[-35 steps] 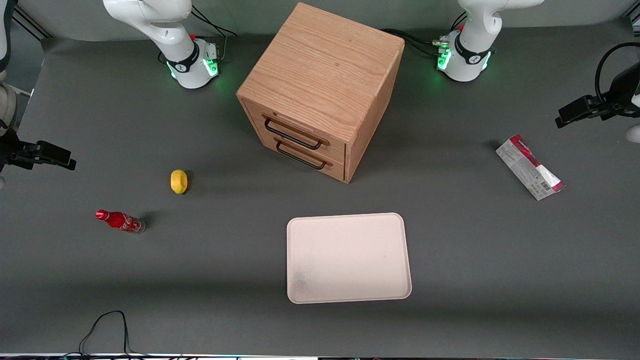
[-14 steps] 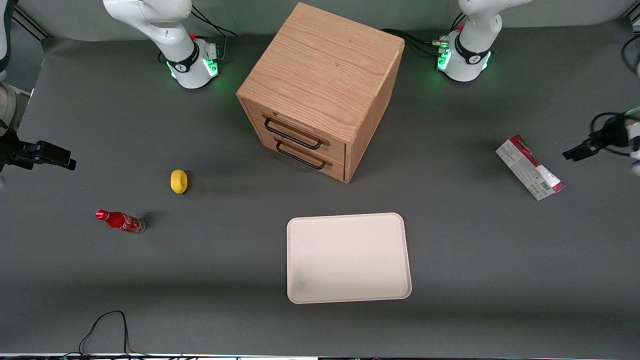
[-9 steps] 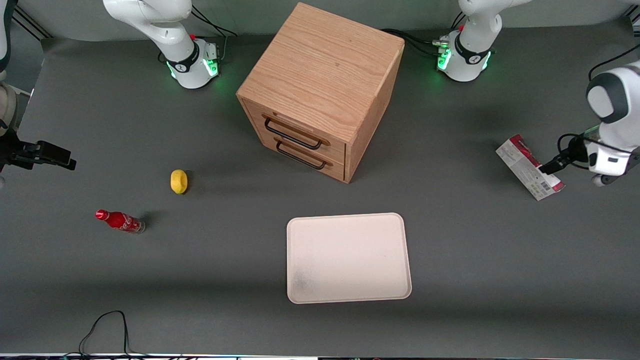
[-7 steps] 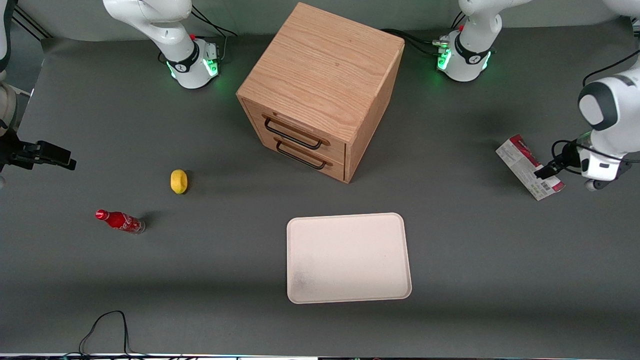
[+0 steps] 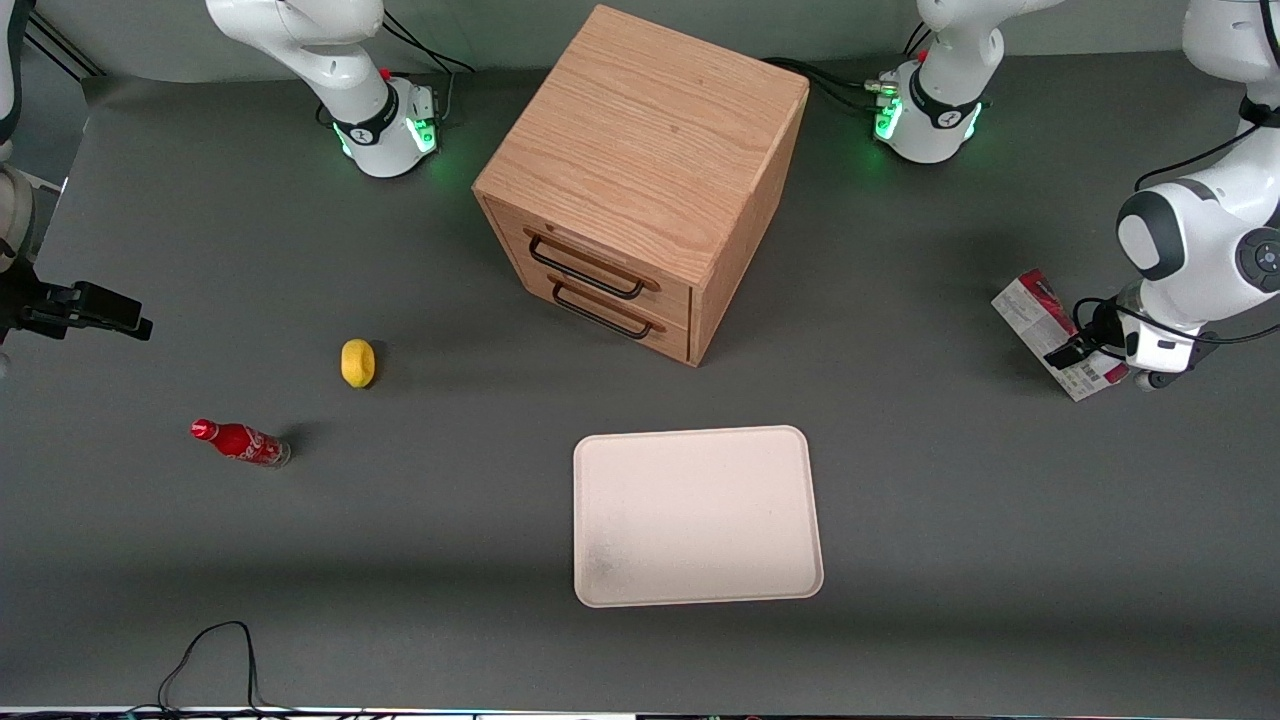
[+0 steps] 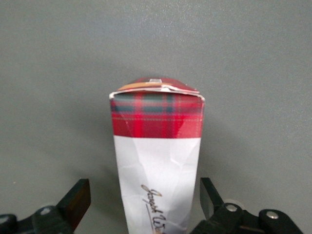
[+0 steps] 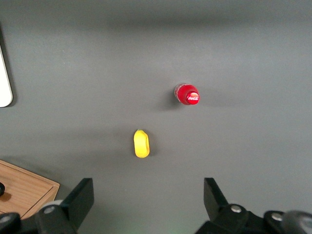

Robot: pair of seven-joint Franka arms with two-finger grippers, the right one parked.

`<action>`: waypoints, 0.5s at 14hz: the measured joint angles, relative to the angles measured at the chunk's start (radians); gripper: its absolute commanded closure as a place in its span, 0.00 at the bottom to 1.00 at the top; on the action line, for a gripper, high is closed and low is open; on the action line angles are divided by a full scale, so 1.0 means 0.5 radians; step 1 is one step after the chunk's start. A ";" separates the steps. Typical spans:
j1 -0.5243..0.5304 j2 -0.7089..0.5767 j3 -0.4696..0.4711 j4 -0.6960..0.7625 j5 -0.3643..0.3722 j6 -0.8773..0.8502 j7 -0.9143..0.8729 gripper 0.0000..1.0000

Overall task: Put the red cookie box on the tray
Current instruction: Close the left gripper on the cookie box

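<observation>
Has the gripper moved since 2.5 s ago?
Yes. The gripper has come down from above the table edge to straddle the red cookie box, fingers open; the box stayed put.

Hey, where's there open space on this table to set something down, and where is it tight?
The whole tray is bare. Open mat lies between the tray and the red cookie box, and between the tray and the soda bottle and lemon. It is tight at the box: the open gripper straddles it, fingers apart from its sides. The drawer cabinet fills mid-table.
</observation>
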 measured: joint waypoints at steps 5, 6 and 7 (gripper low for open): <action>-0.007 -0.003 -0.007 0.000 0.000 -0.011 -0.036 0.99; -0.009 -0.007 -0.009 0.000 0.000 -0.020 -0.038 1.00; -0.014 -0.012 -0.015 0.000 0.000 -0.031 -0.039 1.00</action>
